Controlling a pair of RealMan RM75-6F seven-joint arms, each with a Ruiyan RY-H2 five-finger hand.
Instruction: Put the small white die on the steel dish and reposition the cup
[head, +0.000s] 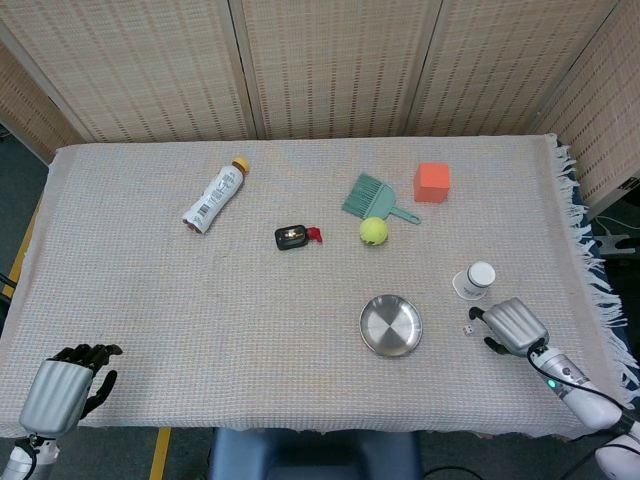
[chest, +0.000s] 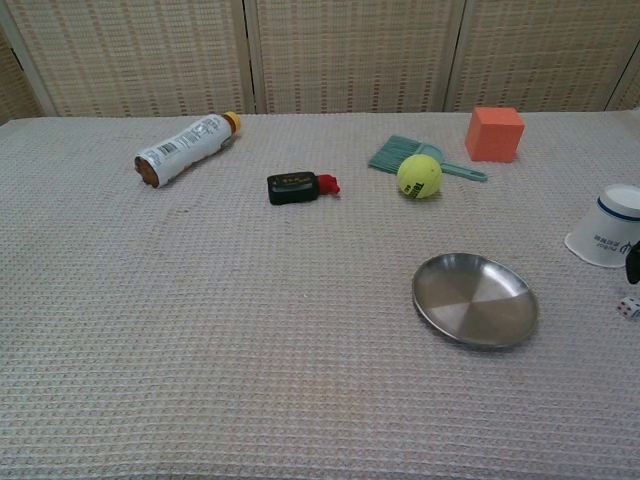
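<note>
Since the die was tiny and sat loose on the surface just beside the right hand, a clumsy pinch could have flicked it away or off the near edge; the cup, standing upside down close behind, could also have been bumped and toppled. Right fingers curled toward the die, holding nothing; contact couldn't be told. Dish lay bare, left of the die. Left hand idled at the near left corner, fingers open, grasping nothing.
</note>
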